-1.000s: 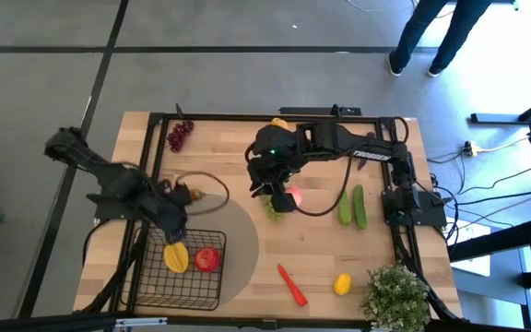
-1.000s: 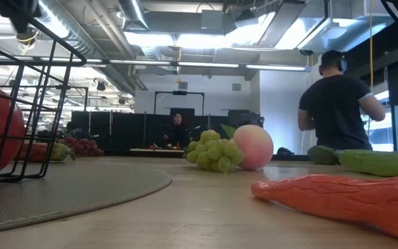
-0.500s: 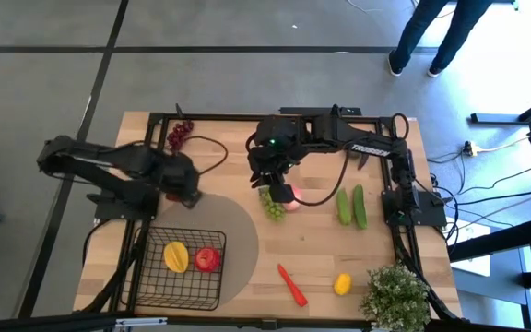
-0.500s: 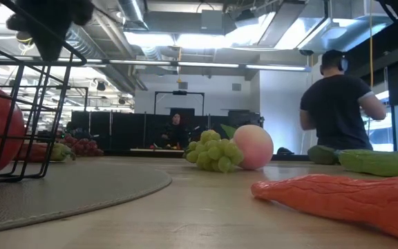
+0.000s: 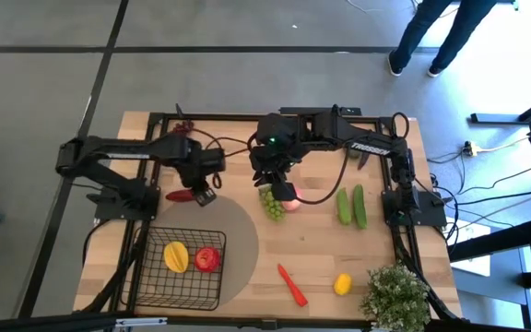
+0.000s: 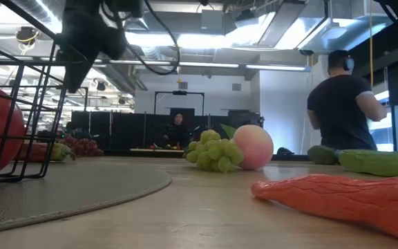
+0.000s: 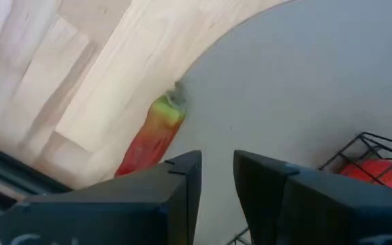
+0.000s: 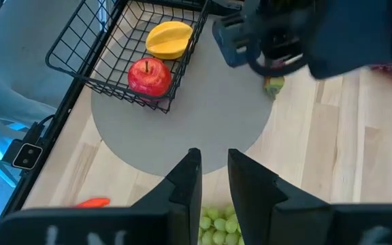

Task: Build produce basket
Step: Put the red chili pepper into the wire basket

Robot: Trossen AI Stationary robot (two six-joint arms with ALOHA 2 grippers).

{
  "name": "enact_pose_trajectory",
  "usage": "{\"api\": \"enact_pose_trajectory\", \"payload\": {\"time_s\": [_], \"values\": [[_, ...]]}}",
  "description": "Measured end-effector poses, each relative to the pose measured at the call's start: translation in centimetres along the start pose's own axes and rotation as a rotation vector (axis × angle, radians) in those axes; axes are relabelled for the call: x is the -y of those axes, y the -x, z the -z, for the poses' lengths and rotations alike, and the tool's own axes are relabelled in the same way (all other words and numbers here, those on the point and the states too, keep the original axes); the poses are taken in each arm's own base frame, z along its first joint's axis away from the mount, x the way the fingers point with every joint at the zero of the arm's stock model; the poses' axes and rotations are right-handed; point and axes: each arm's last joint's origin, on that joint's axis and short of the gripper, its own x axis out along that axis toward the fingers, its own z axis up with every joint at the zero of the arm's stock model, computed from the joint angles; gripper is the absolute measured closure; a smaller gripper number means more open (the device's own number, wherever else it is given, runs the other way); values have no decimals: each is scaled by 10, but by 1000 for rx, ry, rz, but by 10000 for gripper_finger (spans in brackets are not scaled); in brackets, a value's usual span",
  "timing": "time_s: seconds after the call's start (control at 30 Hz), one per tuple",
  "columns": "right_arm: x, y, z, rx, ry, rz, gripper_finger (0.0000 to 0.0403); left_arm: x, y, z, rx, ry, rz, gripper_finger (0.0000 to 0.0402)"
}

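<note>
Even, bright light falls on the table (image 5: 321, 249) from above, leaving only soft shadows. At table height, ceiling lights (image 6: 185, 38) glare and the near chili (image 6: 337, 200) is blurred. The left wrist picture is soft throughout.

No text, label, brand, number or sign can be read in any view except the brand name TROSSEN on the right arm; no printed mark shows on the produce.
</note>
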Motion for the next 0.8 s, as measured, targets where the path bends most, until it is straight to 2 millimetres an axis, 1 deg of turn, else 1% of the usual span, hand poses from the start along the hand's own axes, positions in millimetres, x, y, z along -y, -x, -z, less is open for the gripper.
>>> {"api": "enact_pose_trajectory", "payload": {"time_s": [0.17, 0.33, 0.47, 0.63, 0.8], "values": [[0, 0, 0, -2, 8, 0, 331, 6, -29, -18, -76, -68, -22, 328], [0, -1, 2, -17, 4, -4, 331, 13, -60, -30, -158, -141, -71, 328], [-1, -1, 3, -35, -14, -7, 331, 14, -80, -36, -192, -181, -157, 328], [-1, -1, 4, -39, -16, -8, 331, 13, -96, -39, -233, -207, -234, 328], [-1, -1, 4, -44, -18, -9, 331, 14, -106, -41, -267, -223, -246, 328]]}}
